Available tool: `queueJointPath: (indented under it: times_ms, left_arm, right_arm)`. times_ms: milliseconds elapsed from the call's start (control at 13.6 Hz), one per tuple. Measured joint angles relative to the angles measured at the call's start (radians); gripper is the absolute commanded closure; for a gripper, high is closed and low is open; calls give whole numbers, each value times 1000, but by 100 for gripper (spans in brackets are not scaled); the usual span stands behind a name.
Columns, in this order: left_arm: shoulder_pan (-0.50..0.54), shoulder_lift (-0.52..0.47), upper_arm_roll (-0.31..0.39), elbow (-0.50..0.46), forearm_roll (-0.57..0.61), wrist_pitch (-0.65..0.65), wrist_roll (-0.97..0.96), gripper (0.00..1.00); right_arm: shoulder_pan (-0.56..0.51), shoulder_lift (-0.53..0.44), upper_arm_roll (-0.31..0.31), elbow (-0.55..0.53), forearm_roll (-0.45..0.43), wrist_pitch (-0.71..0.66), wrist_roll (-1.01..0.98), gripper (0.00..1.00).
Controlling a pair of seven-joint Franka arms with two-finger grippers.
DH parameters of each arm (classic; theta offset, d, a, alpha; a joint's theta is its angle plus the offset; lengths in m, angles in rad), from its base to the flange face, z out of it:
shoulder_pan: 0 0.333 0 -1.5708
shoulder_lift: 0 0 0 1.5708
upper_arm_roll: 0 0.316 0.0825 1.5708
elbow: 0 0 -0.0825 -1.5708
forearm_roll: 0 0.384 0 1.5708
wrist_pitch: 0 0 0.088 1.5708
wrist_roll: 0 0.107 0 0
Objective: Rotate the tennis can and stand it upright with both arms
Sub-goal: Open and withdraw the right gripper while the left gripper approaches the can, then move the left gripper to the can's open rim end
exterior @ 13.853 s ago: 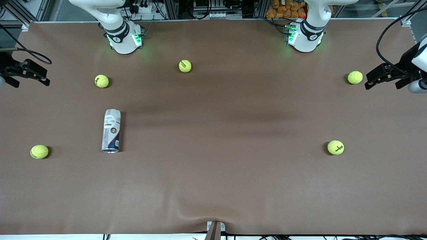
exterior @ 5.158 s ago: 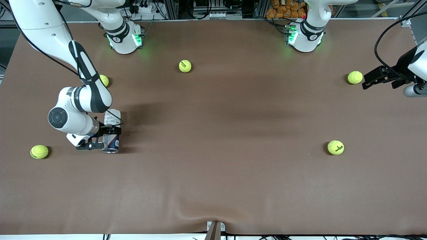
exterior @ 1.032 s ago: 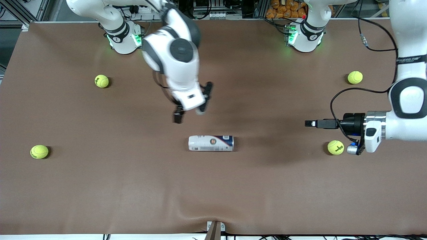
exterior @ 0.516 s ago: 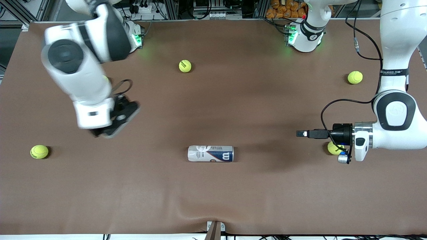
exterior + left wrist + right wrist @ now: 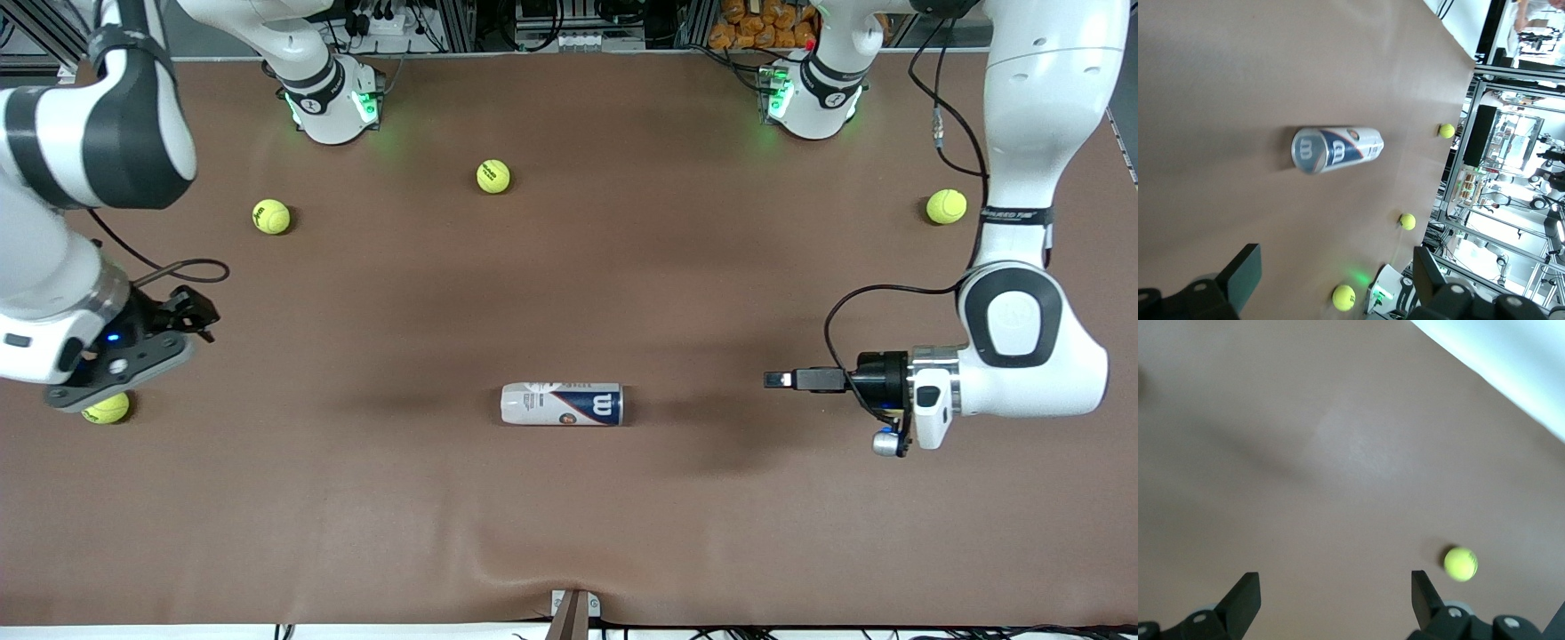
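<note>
Brown tabletop (image 5: 569, 267) carries the tennis can (image 5: 561, 404) lying mid-table, long axis pointing at the empty, spread left hand (image 5: 778, 380); right hand (image 5: 191, 311), also spread, waits farther off.

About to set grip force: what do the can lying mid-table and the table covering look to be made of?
The tennis can looks like thin plastic under a glossy white and navy printed label, with a shiny, likely metal end. The table covering looks like a matte brown soft sheet: it wrinkles at the edge nearest the front camera.

Robotics lab: aluminium frames (image 5: 53, 36), electronics racks (image 5: 1485, 153).
</note>
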Motion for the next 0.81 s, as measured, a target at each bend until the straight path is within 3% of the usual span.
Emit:
queueJointPath:
  times_ms: [295, 516, 811]
  left_arm:
    - [-51, 41, -2, 0, -85, 64, 122, 0]
    - [-87, 47, -3, 0, -100, 81, 125, 0]
    - [-111, 54, -4, 0, -103, 110, 126, 0]
  right_arm:
    - [-22, 14, 4, -10, 47, -39, 291, 0]
    - [-113, 4, 3, -6, 161, -73, 309, 0]
    - [-170, -93, 4, -40, 185, -121, 308, 0]
